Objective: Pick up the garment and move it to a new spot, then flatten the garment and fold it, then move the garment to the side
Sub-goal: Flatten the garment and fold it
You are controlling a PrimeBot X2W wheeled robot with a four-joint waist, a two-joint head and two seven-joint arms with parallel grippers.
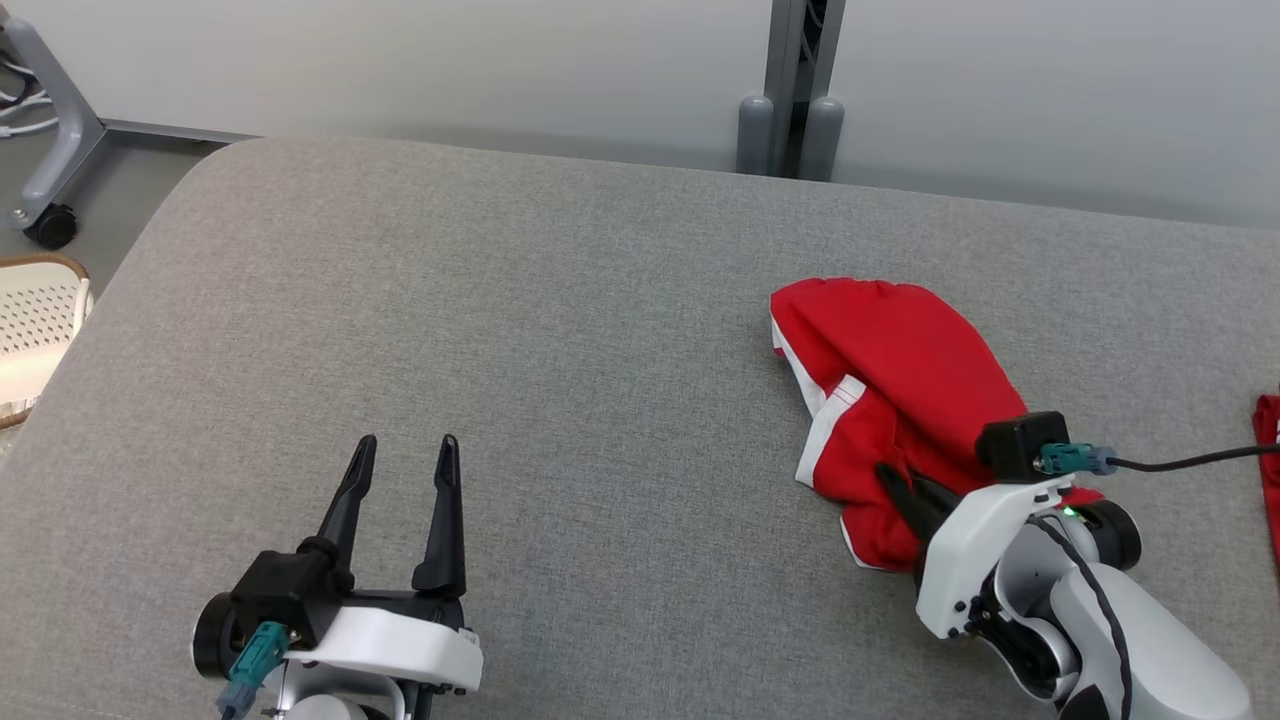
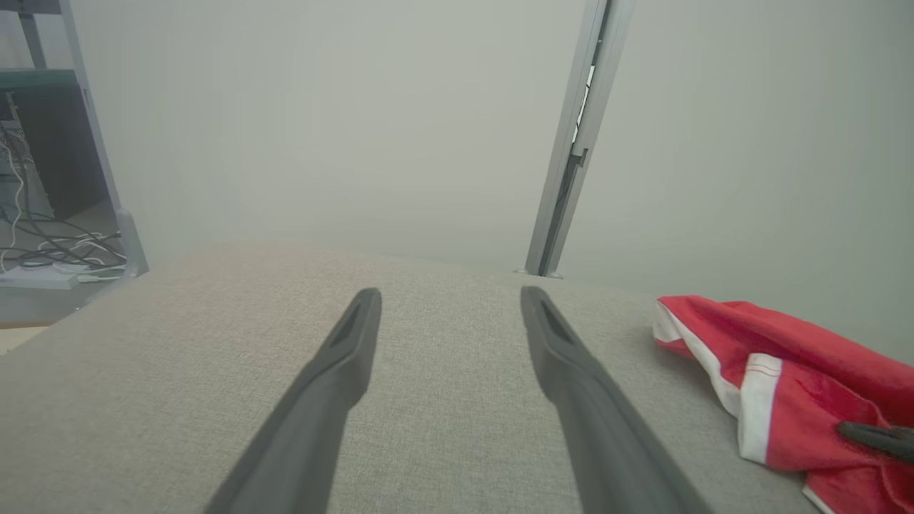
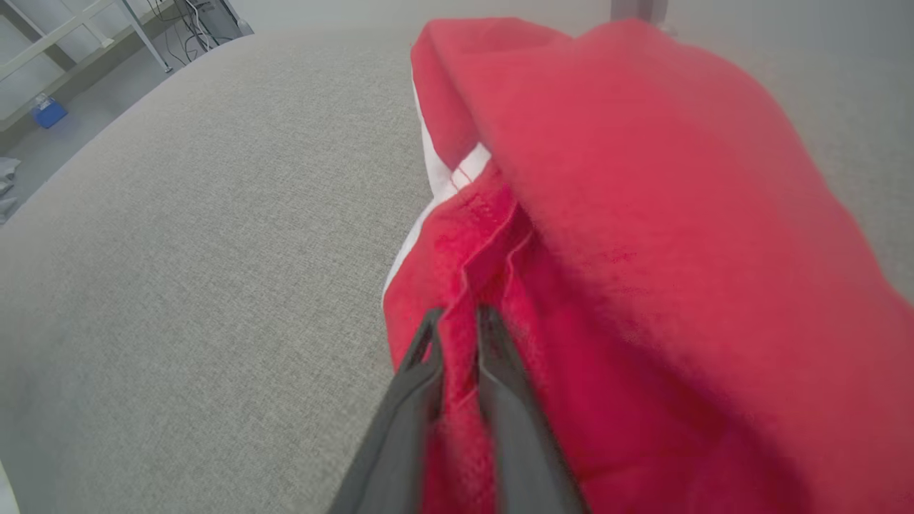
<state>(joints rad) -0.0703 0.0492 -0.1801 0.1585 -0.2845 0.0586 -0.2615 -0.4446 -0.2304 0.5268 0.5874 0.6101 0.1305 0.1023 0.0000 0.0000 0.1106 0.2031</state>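
Note:
The garment is a crumpled red piece with white trim, lying on the right half of the grey padded table. My right gripper sits at its near edge, shut on a fold of the red fabric. In the right wrist view the garment bunches up around the right gripper, whose narrowly spaced fingers pinch the cloth. My left gripper rests open at the lower left, well apart from the garment. In the left wrist view the left gripper holds nothing, and the garment lies to its right.
A white perforated basket stands off the table's left edge. Another red cloth peeks in at the right edge. A grey post rises behind the table, and a wheeled stand is at the far left. A black cable runs from my right wrist.

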